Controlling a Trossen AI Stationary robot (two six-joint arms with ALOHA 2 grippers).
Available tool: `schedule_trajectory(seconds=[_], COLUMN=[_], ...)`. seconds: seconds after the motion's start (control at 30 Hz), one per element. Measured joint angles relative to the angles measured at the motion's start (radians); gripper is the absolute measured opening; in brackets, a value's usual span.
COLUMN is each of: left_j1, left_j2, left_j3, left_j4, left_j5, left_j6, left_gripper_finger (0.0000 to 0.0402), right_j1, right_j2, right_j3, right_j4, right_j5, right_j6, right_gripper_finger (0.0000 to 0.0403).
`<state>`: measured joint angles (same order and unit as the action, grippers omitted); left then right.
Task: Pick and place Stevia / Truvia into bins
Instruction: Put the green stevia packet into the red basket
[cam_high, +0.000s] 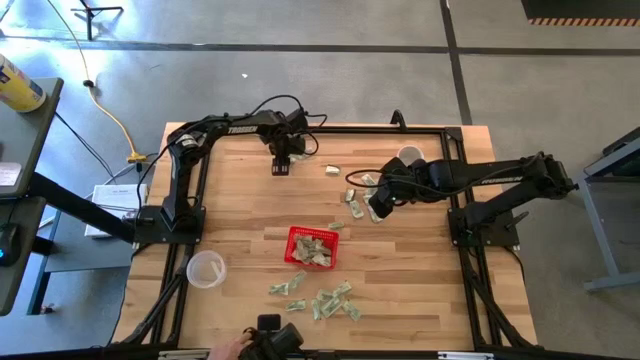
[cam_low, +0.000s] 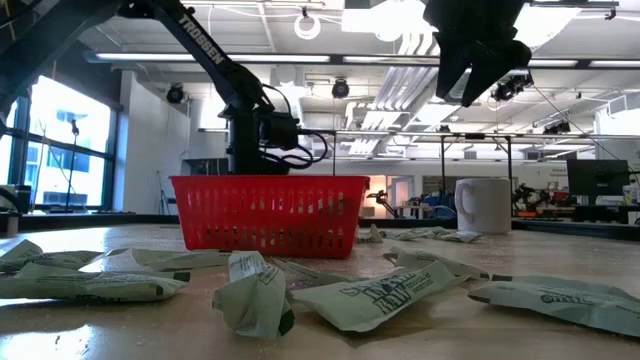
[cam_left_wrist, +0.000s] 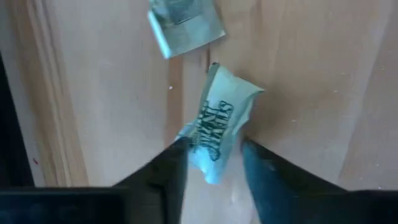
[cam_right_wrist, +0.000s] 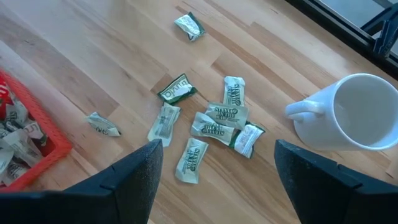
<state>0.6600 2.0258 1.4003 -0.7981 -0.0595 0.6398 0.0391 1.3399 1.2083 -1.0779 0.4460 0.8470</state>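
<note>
Nearest the low camera, pale green and white sachets (cam_low: 375, 298) lie crumpled and flat on the light wood tabletop (cam_high: 240, 215), their long sides pointing every which way; the closest ones run off the picture's edges. Just beyond them stands the red basket (cam_high: 311, 247), mid-table, with a heap of sachets inside it, though the mesh wall hides most of them from the low view. A clear plastic cup (cam_high: 205, 268) stands by the tabletop's left edge, well apart from the basket.

Farther on, a second cluster of sachets (cam_right_wrist: 217, 121) lies near the white mug (cam_right_wrist: 351, 112), which is cut off at the right wrist picture's edge. The right gripper (cam_right_wrist: 214, 171) hangs above this cluster, its fingers spread wide with nothing between them.

At the far side, the left gripper (cam_left_wrist: 214, 165) is down at the tabletop with one sachet (cam_left_wrist: 217, 127) between its two fingers, the sachet's long axis running out ahead of the fingers, its printed face up. Whether the fingers press it or merely flank it cannot be told. Another sachet (cam_left_wrist: 185, 25) lies just beyond, cut off at the frame's edge.

Around the table is grey concrete floor with a yellow cable (cam_high: 105, 105); the low view shows an open hall with ceiling lights and windows.
</note>
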Motion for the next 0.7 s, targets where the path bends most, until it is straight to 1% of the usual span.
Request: schedule_trajectory(seconds=[0.07,0.2,0.23,0.3,0.4,0.47,0.5,0.57,0.7], left_j1=[-0.002,-0.002,-0.001,-0.001,-0.015,-0.037,-0.056,-0.101,-0.236], left_j2=[0.000,0.001,0.001,0.001,-0.004,-0.028,-0.047,-0.090,-0.172], left_j3=[0.000,0.000,0.001,0.015,0.048,0.062,0.065,0.064,0.061], left_j4=[0.002,0.036,0.036,0.013,-0.095,-0.172,-0.207,-0.233,-0.263], left_j5=[-0.004,-0.003,-0.003,0.021,0.152,0.270,0.338,0.459,0.640], left_j6=[-0.001,-0.069,-0.088,-0.137,-0.221,-0.274,-0.288,-0.313,-0.387], left_gripper_finger=[0.0147,0.0042,0.0025,0.0024,0.0037,0.0029,0.0022,0.0022,0.0025], right_j1=[-0.002,-0.007,-0.007,-0.007,-0.007,-0.007,-0.007,-0.006,0.009], right_j2=[0.000,0.000,0.000,0.000,0.000,0.000,0.000,0.000,0.000], right_j3=[0.000,0.000,0.000,0.000,0.000,0.000,0.000,0.000,0.000], right_j4=[-0.001,-0.001,-0.001,-0.001,-0.002,-0.003,-0.005,-0.009,-0.011], right_j5=[-0.003,-0.008,-0.007,-0.007,-0.008,-0.013,-0.015,-0.015,-0.020], right_j6=[-0.002,-0.003,-0.003,-0.003,-0.011,-0.018,-0.018,-0.020,-0.035], right_gripper_finger=[0.0298,0.0298,0.0298,0.0298,0.0298,0.0298,0.0298,0.0298,0.0298])
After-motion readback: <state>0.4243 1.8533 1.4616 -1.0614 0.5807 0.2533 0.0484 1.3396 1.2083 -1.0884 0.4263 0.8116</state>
